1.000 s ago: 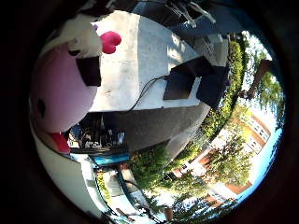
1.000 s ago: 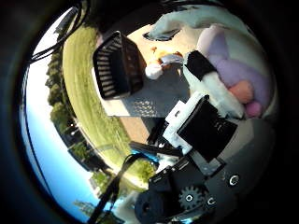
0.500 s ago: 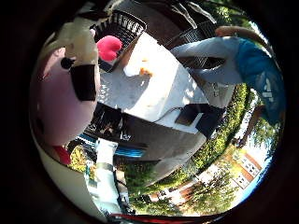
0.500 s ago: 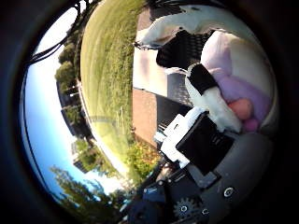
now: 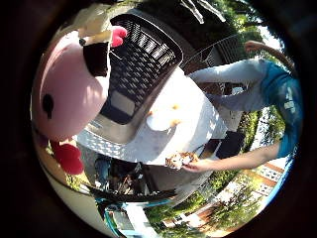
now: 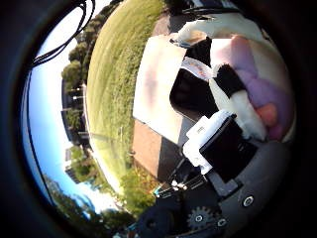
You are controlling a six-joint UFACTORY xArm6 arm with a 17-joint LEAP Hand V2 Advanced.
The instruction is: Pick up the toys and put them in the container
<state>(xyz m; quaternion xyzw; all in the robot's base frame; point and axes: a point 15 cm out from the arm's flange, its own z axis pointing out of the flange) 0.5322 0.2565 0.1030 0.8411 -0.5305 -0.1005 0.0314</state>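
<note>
A round pink plush toy with black eyes fills the space close to my palm, held in the air. My right hand is curled against it, and a white and black finger lies beside the plush. The black slatted basket stands on the white table, right beside and below the plush. A small white and yellow toy lies on the table next to the basket. At the table's edge, a person's hand touches a small brown and white toy.
The table stands outdoors on paving beside a lawn. A person in a blue top leans over the table's far side. Dark equipment and a stand sit below the table's near edge.
The views have swung with my hand, still shut on the plush. The basket now shows much larger and closer to the toy. The person's hand has come to the small toy at the table's edge.
</note>
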